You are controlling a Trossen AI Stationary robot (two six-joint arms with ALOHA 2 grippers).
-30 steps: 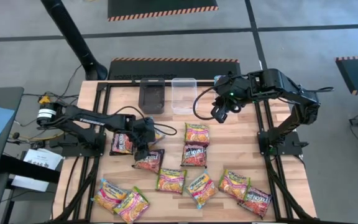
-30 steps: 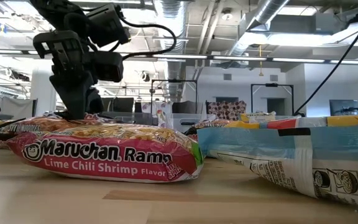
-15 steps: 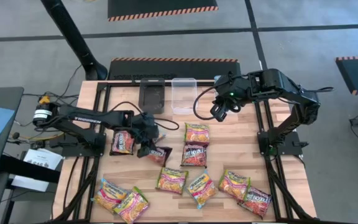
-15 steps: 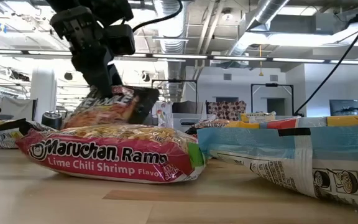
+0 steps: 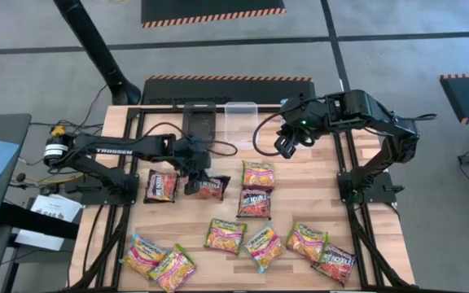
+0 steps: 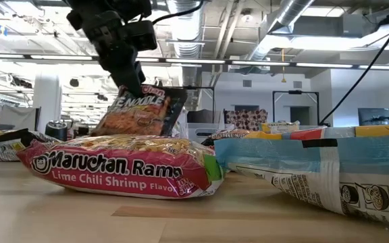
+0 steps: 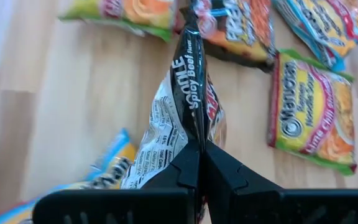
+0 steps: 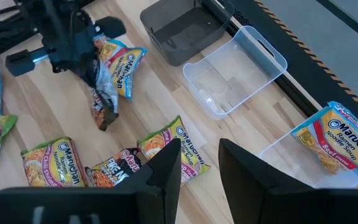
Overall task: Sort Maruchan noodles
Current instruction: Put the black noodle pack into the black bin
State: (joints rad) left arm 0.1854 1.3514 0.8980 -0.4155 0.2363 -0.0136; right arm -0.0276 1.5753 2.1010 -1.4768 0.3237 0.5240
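Left pincer [image 5: 194, 175]: clamped tight on one edge of a dark brown flat plastic Spicy Beef ramen packet [image 5: 210, 188]; fingers pressed together on the seam in the left wrist view.
Held packet: lifted clear of the wooden slatted table [image 5: 316, 191], hanging tilted below the pincer; seen in the low view [image 6: 137, 111] above a pink-and-green Lime Chili Shrimp ramen packet [image 6: 117, 165] lying flat.
Just beside left pincer: second dark ramen packet [image 5: 160, 185], flat on the table on the arm-base side.
Beyond left pincer, toward table's far edge: dark grey plastic tub [image 5: 199, 124], and next to it a clear plastic tub [image 5: 240, 124].
Loose packets: orange-yellow-green ramen packets [image 5: 256, 189] scattered on the near half of the table, well apart from the tubs.
Right pincer [image 5: 286, 147]: raised beside the clear tub, fingers [image 8: 166, 169] parted about halfway, nothing between them.
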